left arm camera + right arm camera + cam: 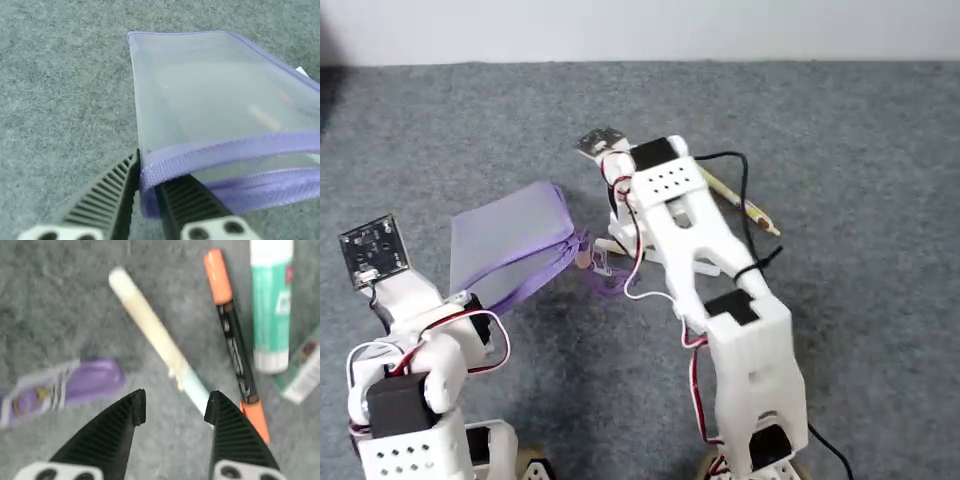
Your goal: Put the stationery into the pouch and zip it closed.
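Observation:
A translucent purple pouch (510,245) lies on the grey carpet, mouth towards the right arm. My left gripper (147,187) is shut on the pouch's (215,100) zipper-edge corner, also seen from above (470,298). My right gripper (176,407) hangs open just above a cream pen with a pale blue end (160,340), which lies between its fingers. Beside that pen lie an orange-and-black pen (235,340), a green-and-white glue stick (271,300) and a small green-and-white item (302,370). A purple correction tape lies close by. From above, the right arm hides most of the stationery.
A yellowish pencil (745,205) sticks out from under the right arm on its far side. A black cable (745,220) loops over that arm. Grey carpet (860,130) runs to a white wall at the back.

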